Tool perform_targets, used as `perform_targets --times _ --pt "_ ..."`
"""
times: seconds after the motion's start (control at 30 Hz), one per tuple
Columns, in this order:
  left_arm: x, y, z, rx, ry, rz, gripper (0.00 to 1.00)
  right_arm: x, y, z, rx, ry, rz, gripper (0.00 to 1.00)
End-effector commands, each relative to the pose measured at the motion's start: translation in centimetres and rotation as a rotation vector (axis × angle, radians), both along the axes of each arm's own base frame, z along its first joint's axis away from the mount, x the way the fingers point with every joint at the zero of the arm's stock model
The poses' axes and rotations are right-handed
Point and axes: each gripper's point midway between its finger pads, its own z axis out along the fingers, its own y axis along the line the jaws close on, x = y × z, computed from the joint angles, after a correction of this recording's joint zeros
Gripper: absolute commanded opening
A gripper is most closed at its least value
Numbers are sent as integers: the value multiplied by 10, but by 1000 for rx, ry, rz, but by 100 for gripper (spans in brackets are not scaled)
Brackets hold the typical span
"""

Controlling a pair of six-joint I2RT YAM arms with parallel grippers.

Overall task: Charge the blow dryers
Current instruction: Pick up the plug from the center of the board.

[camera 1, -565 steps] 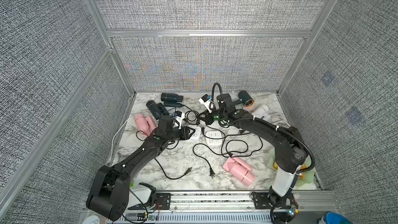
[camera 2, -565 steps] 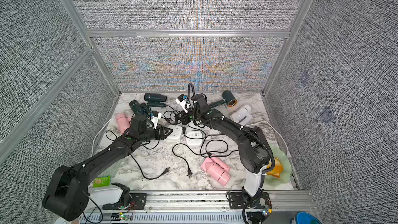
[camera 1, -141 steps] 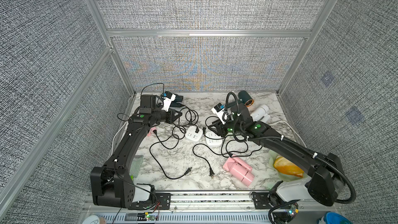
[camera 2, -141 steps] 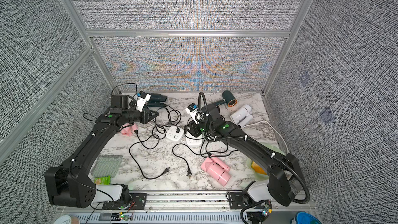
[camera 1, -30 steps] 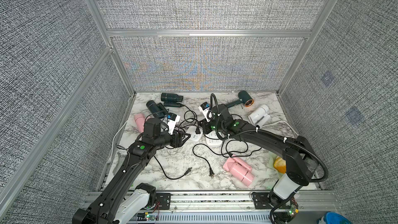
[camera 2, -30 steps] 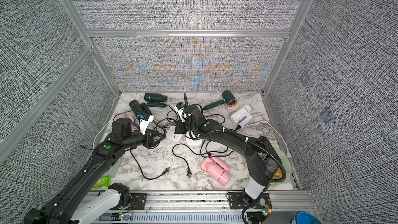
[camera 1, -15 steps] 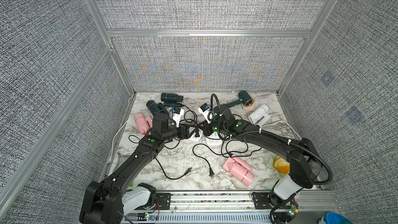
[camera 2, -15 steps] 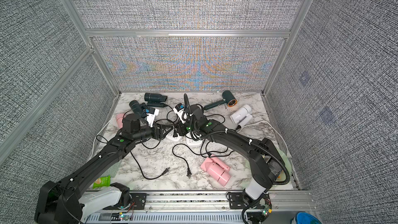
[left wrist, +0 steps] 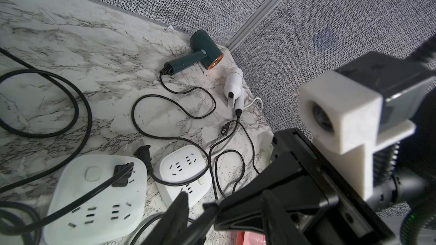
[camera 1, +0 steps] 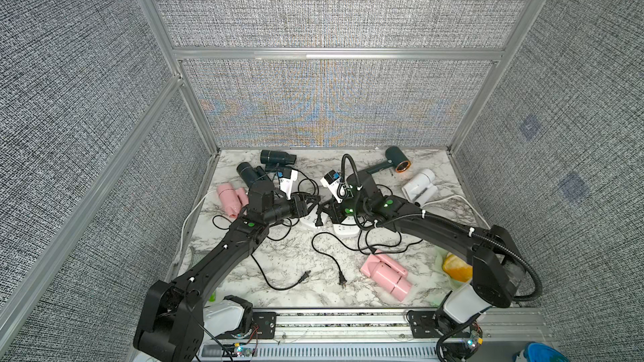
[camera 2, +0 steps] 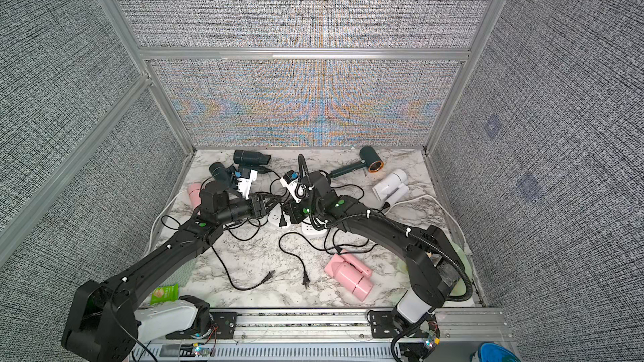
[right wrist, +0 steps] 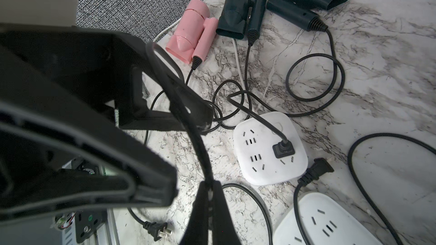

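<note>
Grey woven panels close in a marble-patterned tabletop [camera 1: 278, 259]. From where I stand, both black arms stretch low from the front rail and meet nose to nose over the middle.

The left gripper [camera 1: 312, 202] lies nearly level with its jaws partly apart, and I can see nothing clamped in them. The right gripper [right wrist: 208, 194] is pinched tight on a thin black cord [right wrist: 200, 148], which rises in a loop across the left one's fingers.

Just beneath them a white square socket block [camera 1: 308, 221] carries one black plug [right wrist: 283, 149]. A second white socket block [camera 1: 345, 230] lies beside it.

The dryers ring the tangle:
- **Back left:** a dark teal barrel-shaped blow dryer [camera 1: 277, 157], a second dark teal blow dryer [camera 1: 249, 174] and a pink blow dryer [camera 1: 228, 196].
- **Back right:** a teal blow dryer with a copper-ringed nozzle [camera 1: 395, 161] and a white blow dryer [camera 1: 418, 184].
- **Front right:** another pink blow dryer [camera 1: 385, 275].

Two loose plugs [camera 1: 306, 276], [camera 1: 341, 278] lie on bare marble toward the front, and cord loops crowd around the blocks.
</note>
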Motion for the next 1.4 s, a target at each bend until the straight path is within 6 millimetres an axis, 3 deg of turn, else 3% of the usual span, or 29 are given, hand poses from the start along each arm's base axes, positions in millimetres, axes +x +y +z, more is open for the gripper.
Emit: perform_targets --times 0.0,0.33,0.53,0.57,0.67,0.83,1.03,1.37 --pt "2 -5 15 -59 -41 -16 45 0 3 9 37 -20 11 0" --pt "2 -8 11 -70 -31 -28 13 1 5 9 42 -21 12 0" --pt "5 -5 10 -68 -37 0 2 4 4 11 41 -22 -3 0" --pt "5 -4 9 -64 -37 12 0 5 4 13 42 -23 -10 4" --pt "12 4 10 -62 -38 79 0 9 0 15 45 -12 -59 18" --pt "19 16 15 -89 -47 194 0 11 -7 13 89 73 -176 33" --pt "27 25 7 -60 -14 303 0 7 -15 1 11 109 -326 35" --pt "29 23 1 -31 8 359 0 13 -4 -16 -120 87 -395 35"
